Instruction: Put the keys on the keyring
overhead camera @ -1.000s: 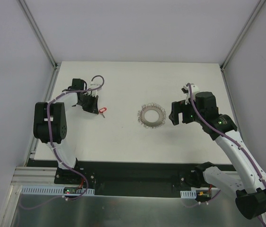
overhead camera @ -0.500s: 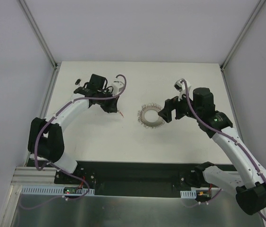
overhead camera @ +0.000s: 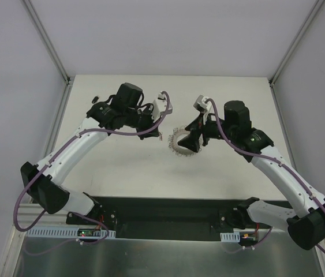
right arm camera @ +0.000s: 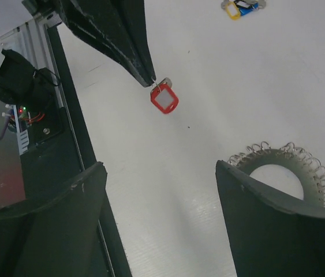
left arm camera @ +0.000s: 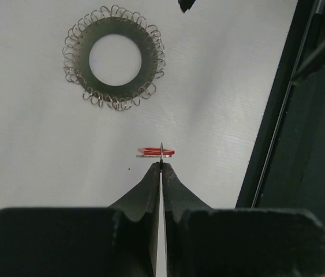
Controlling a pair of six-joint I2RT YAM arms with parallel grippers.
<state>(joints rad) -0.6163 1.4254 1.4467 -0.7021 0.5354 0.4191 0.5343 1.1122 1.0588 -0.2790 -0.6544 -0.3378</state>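
The keyring (left arm camera: 147, 57), a grey metal ring with a coiled wire edge, lies flat on the white table. My left gripper (left arm camera: 161, 166) is shut on the key with the red tag (left arm camera: 156, 152) and holds it above the table, short of the ring. In the right wrist view the red tag (right arm camera: 164, 100) hangs from the left gripper's fingertips (right arm camera: 145, 69). My right gripper (right arm camera: 162, 213) is open and empty, over the ring's (right arm camera: 303, 167) edge, one finger hiding part of it. In the top view the left gripper (overhead camera: 153, 124) is left of the ring (overhead camera: 176, 140) and the right gripper (overhead camera: 189, 141) partly covers it.
Other keys with yellow and blue tags (right arm camera: 243, 7) lie on the table far from the ring; they show as a small cluster at the back left (overhead camera: 94, 98). The table's black front edge (left arm camera: 277, 115) runs well away from the left gripper.
My left arm has swung right from the table's left side, carrying the red-tagged key close to the ring. My right gripper has moved left over the ring's edge.
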